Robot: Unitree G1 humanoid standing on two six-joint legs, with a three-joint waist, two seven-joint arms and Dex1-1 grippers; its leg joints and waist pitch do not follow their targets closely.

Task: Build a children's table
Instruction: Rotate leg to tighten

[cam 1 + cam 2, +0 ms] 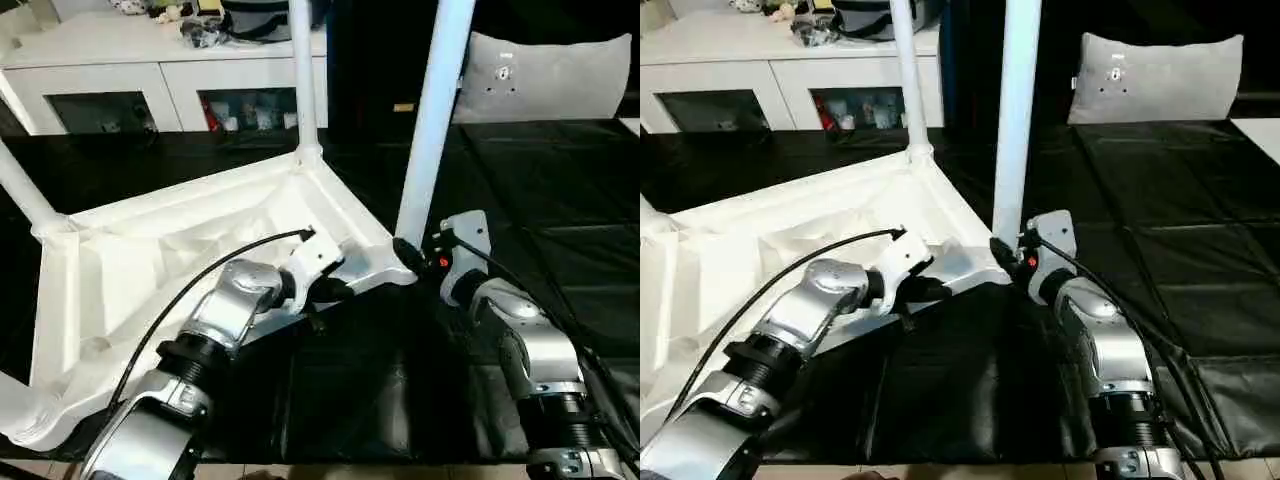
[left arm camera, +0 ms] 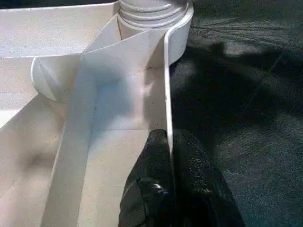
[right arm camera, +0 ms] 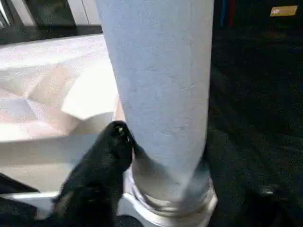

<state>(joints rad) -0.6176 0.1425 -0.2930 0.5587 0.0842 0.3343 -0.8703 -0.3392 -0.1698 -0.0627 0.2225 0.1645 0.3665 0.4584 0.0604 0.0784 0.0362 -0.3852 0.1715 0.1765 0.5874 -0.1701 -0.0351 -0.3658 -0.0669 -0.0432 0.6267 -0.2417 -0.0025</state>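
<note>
The white tabletop (image 1: 150, 260) lies underside up on a black mat, tilted a little. My left gripper (image 2: 168, 137) is shut on its thin near rim, close to the near right corner socket (image 2: 151, 14). A white leg (image 1: 435, 110) stands upright in that socket. My right gripper (image 1: 412, 255) is closed around the base of this leg (image 3: 161, 85), with one black finger (image 3: 113, 146) pressed against its side. Another leg (image 1: 302, 70) stands in the far corner. Two more legs (image 1: 20, 190) (image 1: 15, 410) show at the left corners.
A white cabinet (image 1: 150, 90) with glass doors stands along the back left, with clutter on top. A grey cushion (image 1: 550, 75) leans at the back right. The black mat (image 1: 560, 200) stretches out to the right of the tabletop.
</note>
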